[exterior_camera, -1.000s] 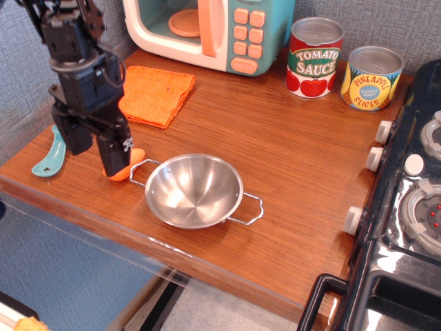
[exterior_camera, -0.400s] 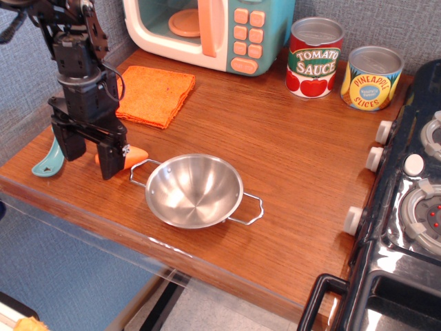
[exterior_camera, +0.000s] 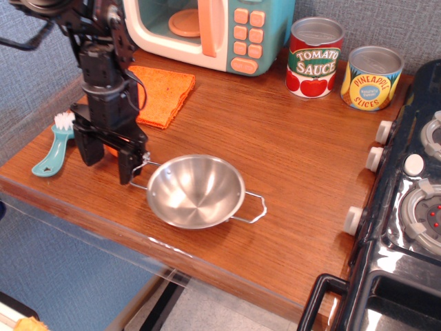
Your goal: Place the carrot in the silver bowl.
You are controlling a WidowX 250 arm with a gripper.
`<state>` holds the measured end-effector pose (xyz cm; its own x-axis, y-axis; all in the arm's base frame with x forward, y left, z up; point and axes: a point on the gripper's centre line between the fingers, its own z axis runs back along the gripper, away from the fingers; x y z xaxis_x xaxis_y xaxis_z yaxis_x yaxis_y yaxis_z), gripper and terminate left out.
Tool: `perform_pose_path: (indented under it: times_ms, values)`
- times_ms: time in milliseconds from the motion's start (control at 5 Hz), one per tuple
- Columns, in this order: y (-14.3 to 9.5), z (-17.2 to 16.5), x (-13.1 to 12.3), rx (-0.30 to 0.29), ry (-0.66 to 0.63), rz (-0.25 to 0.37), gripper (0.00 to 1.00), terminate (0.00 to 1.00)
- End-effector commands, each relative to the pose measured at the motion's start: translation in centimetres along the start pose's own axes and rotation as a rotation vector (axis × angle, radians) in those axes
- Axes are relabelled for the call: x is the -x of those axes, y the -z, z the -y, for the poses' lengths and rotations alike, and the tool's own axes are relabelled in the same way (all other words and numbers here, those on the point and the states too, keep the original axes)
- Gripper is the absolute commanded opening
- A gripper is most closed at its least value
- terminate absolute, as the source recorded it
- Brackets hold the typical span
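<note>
You are hovering the gripper [exterior_camera: 107, 158] at the left of the frame, just beside the bowl [exterior_camera: 196, 190]. Its jaws are standing apart, and the carrot is showing a little between them, mostly hidden. It is probably light, stiff and slippery, so pinch mid-body.

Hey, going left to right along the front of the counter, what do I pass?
Teal brush → gripper → silver bowl → stove knobs.

Bright, even light, sharp focus; soft glare on the silver bowl [exterior_camera: 196, 190] and wooden counter [exterior_camera: 289, 158].
</note>
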<state>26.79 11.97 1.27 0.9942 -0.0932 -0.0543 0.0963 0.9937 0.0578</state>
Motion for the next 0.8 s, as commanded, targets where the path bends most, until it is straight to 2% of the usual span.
perform_pose_path:
  times_ms: [0,400,600]
  values:
    - [-0.5,0.8,-2.7,-0.034,0.011,0.040,1.00,0.00]
    - [-0.1,0.2,-3.9,-0.031,-0.023,0.033,1.00,0.00]
    - [0.5,0.1,-3.5,-0.012,-0.031,0.028,0.00,0.00]
